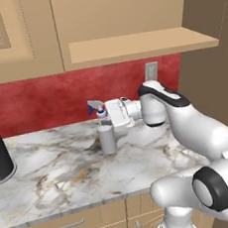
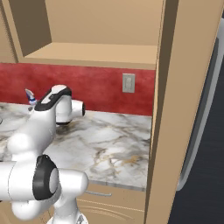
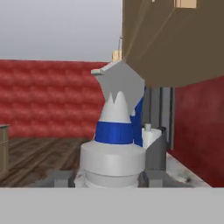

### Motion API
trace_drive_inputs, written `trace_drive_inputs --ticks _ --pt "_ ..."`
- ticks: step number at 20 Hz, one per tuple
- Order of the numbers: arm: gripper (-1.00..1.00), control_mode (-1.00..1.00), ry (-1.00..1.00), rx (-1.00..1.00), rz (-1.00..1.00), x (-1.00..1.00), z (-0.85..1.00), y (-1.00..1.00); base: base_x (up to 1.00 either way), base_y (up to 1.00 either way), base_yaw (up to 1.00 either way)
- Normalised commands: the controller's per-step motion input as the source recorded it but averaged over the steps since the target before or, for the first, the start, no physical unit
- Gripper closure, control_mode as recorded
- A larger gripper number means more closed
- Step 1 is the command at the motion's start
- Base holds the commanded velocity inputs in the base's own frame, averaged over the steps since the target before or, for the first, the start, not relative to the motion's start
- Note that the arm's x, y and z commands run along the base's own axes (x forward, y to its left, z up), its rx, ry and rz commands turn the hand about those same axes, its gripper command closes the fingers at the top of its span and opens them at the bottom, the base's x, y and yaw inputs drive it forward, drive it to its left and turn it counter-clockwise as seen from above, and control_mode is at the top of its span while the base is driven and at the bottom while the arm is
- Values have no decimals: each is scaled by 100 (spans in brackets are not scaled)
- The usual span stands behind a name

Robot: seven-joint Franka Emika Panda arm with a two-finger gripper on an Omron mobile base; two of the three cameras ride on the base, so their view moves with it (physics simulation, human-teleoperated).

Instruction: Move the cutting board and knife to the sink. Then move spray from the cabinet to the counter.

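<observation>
Gripping the spray (image 1: 106, 136) at its neck, the gripper (image 1: 108, 117) holds it upright above the counter (image 1: 58, 176).

Fingers (image 3: 155, 153) sit on either side of the spray's white-and-blue neck in the hand view, closed against it, with the grey trigger head rising above them. The spray's grey body hangs over the marble in front of the red backsplash (image 1: 40, 101), its base not touching the counter. From the spray, the white arm (image 1: 187, 123) reaches forward to the right. Above the spray hangs the cabinet (image 1: 126, 20), its shelf ledge projecting out. A wall outlet (image 1: 151, 71) sits on the backsplash right of the spray.
</observation>
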Motion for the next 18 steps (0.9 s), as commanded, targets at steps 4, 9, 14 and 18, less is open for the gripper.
trace_drive_inputs --ticks 4,9,14,18 --pt "100 -100 -9 10 17 2 -20 0 0 0 0" --pt "100 -100 -6 11 14 0 -28 0 0 0 0" --pt "100 -100 0 4 6 11 -19 0 0 0 0" --pt "100 -100 0 0 5 11 -32 0 0 0 0"
